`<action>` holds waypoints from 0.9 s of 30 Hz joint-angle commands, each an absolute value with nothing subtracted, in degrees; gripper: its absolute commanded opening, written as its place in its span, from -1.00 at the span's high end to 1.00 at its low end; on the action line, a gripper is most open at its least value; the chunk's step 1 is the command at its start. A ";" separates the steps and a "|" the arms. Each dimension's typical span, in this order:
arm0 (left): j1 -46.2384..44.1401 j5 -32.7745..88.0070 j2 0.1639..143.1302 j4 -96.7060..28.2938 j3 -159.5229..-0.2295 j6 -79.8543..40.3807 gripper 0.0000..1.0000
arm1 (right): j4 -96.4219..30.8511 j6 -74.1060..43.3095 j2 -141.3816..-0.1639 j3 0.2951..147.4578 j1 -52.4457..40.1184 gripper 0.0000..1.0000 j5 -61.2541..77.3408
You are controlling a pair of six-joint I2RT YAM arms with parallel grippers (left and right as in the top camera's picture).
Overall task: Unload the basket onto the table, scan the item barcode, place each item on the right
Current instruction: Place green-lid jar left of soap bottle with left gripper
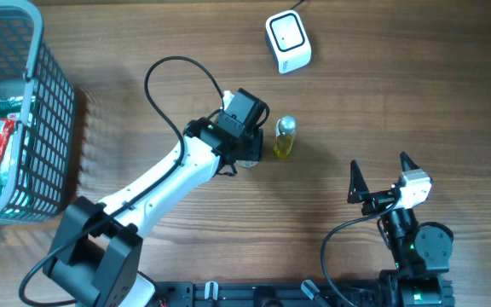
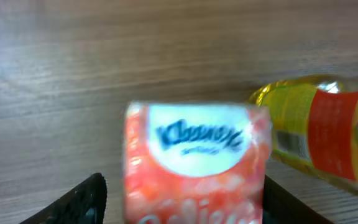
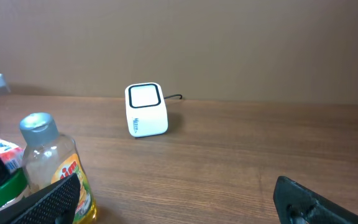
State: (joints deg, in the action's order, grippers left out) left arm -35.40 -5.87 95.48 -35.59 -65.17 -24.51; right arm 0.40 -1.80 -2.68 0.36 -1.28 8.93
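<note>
Here on the wooden desk [image 1: 399,85], left tool [image 2: 182,186] loosely straddles a tissue pack [image 2: 194,137]; right tool [image 1: 379,162] gapes wide.

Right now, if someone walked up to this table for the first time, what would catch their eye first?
First, the white arm stretched to mid-table, with the left gripper straddling a red-and-white Kleenex tissue pack and a yellow bottle standing right beside it. Next, the white scanner near the far edge. A teal basket holding packaged goods sits at the left edge.
</note>
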 commanded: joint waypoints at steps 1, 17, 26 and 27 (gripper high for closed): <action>-35.11 -5.39 94.65 -33.98 -64.88 -24.25 -0.29 | 0.60 -1.61 -2.55 0.30 -0.99 -1.00 8.84; -35.14 -5.41 92.79 -34.30 -64.82 -24.23 0.14 | 0.60 -1.63 -2.55 0.30 -0.99 -0.99 8.84; -34.76 -9.72 92.25 -36.77 -64.82 -22.52 0.17 | 0.60 -1.63 -2.55 0.30 -0.99 -1.00 8.84; -34.57 -9.69 92.01 -36.75 -64.84 -22.72 0.18 | 0.60 -1.61 -2.55 0.30 -0.99 -0.99 8.84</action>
State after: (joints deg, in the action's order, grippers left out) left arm -35.38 -7.86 93.41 -36.45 -65.17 -23.44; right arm 0.40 -1.80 -2.68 0.36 -1.28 8.93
